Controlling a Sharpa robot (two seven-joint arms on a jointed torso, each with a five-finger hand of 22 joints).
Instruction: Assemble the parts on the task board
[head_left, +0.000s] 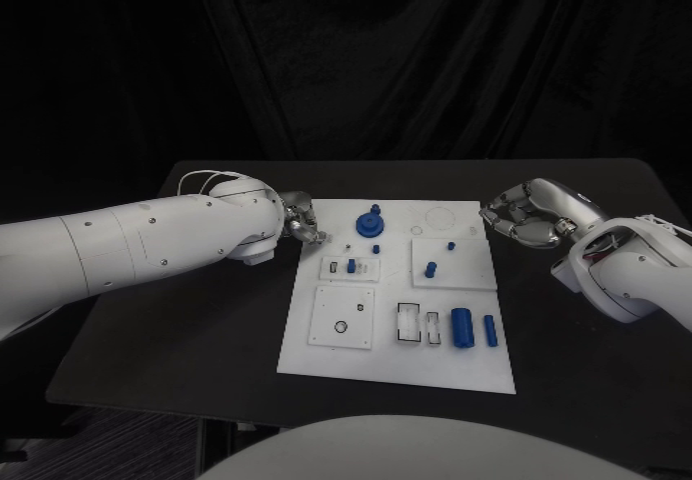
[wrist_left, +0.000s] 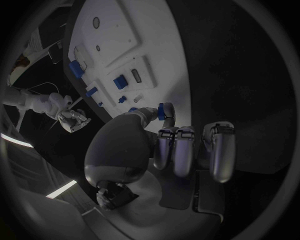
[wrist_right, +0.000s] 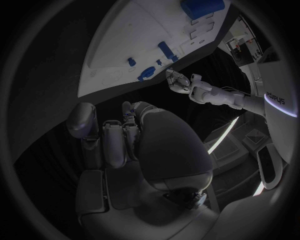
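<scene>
The left silver hand (head_left: 296, 218) hangs at the far left corner of the white rectangular task board (head_left: 397, 372), its fingers curled in; the left wrist view shows a small blue piece (wrist_left: 165, 110) at its fingertips, though whether the fingers actually pinch it I cannot tell. The right silver hand (head_left: 525, 213) sits just off the board's far right corner, above the black table (head_left: 188, 340), fingers bent to meet the thumb tip with nothing in them.

The board carries raised white square plates. On the far ones stand several small blue pegs, and a round blue knobbed part (head_left: 371, 222) stands on the board itself. Near the front edge, a large blue cylinder (head_left: 462, 327) and a thinner blue bar (head_left: 490, 331) lie side by side, beside rectangular slots. The front left plate bears a small dark ring (head_left: 340, 327).

No readable writing shows on the board.

The knobbed part lies just beside the left hand and well apart from the right.
</scene>
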